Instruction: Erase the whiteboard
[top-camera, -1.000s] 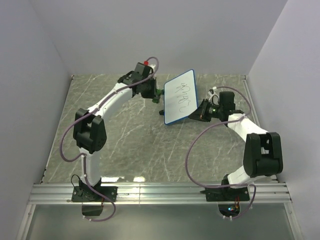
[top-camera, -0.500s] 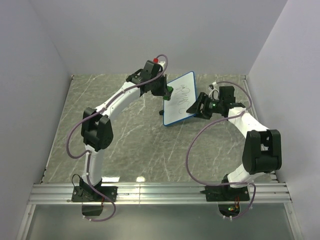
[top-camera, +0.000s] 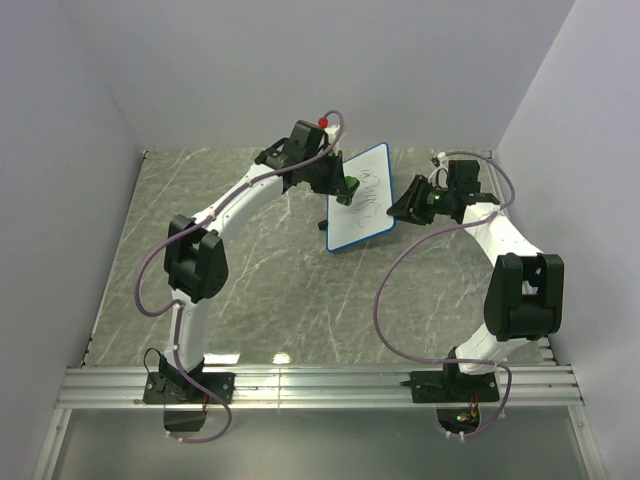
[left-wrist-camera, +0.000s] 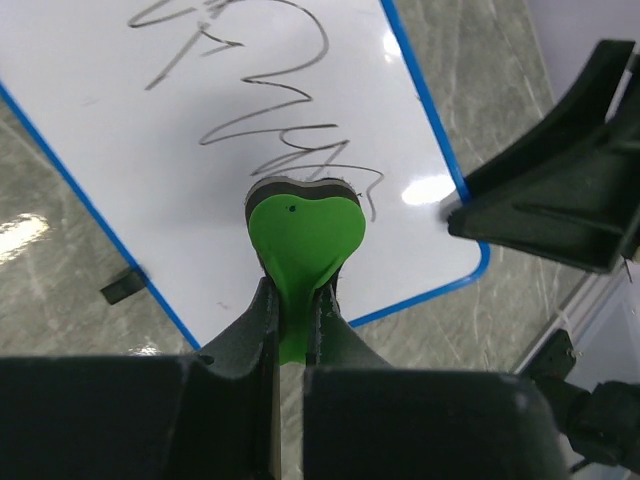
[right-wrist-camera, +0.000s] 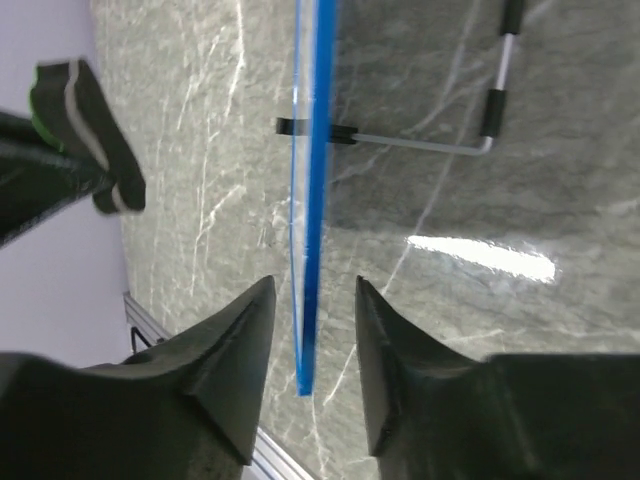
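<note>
The whiteboard (top-camera: 365, 205) stands tilted on the far middle of the table, blue-framed, with thin dark scribbles on its face (left-wrist-camera: 250, 110). My left gripper (top-camera: 343, 188) is shut on the green-and-black eraser (left-wrist-camera: 305, 225). The eraser's dark felt end is at the board's face, beside the lower end of the scribbles; I cannot tell whether it touches. My right gripper (top-camera: 402, 211) is open at the board's right edge. In the right wrist view the board's blue edge (right-wrist-camera: 316, 150) runs between the open jaws (right-wrist-camera: 313, 290), apart from both.
The board's thin metal stand (right-wrist-camera: 420, 143) with black feet rests on the marble tabletop behind it. The pale grey walls close the table on three sides. The aluminium rail (top-camera: 320, 385) with the arm bases runs along the near edge.
My left gripper has carried the eraser rightward from beside the board's left edge onto its face. My right gripper has shifted a little farther back along the board's right edge.
</note>
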